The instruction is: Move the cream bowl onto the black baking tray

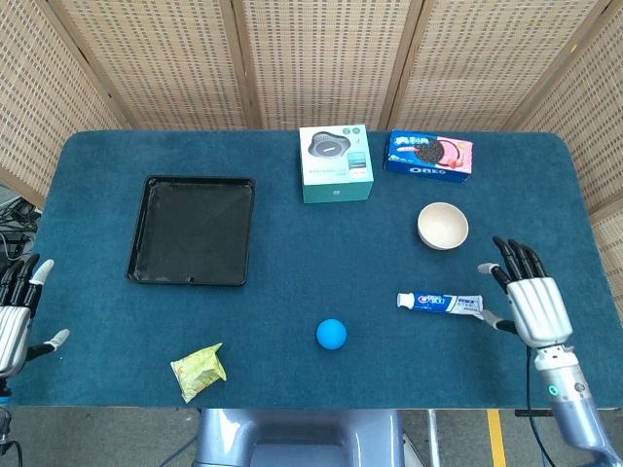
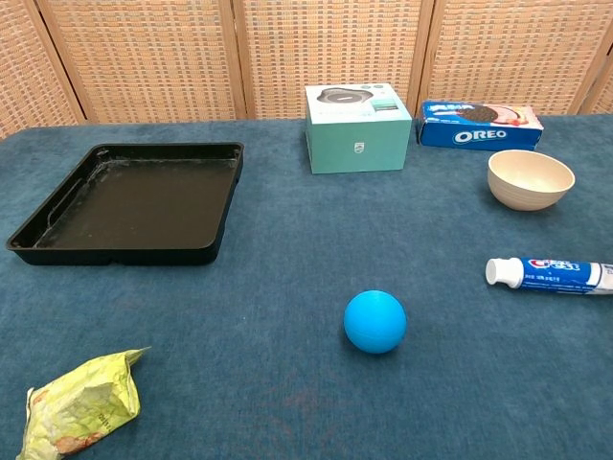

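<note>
The cream bowl (image 1: 443, 226) (image 2: 530, 179) stands upright and empty at the right of the blue table, in front of the Oreo box. The black baking tray (image 1: 192, 230) (image 2: 134, 201) lies empty at the left. My right hand (image 1: 531, 302) hovers open, fingers spread, near the table's right front, below and to the right of the bowl and just right of the toothpaste tube. My left hand (image 1: 14, 316) is open at the table's left front corner, far from the tray. Neither hand shows in the chest view.
A teal box (image 1: 336, 163) and an Oreo box (image 1: 429, 156) stand at the back. A toothpaste tube (image 1: 440, 304) lies in front of the bowl. A blue ball (image 1: 331, 334) and a crumpled yellow wrapper (image 1: 199, 370) sit near the front edge.
</note>
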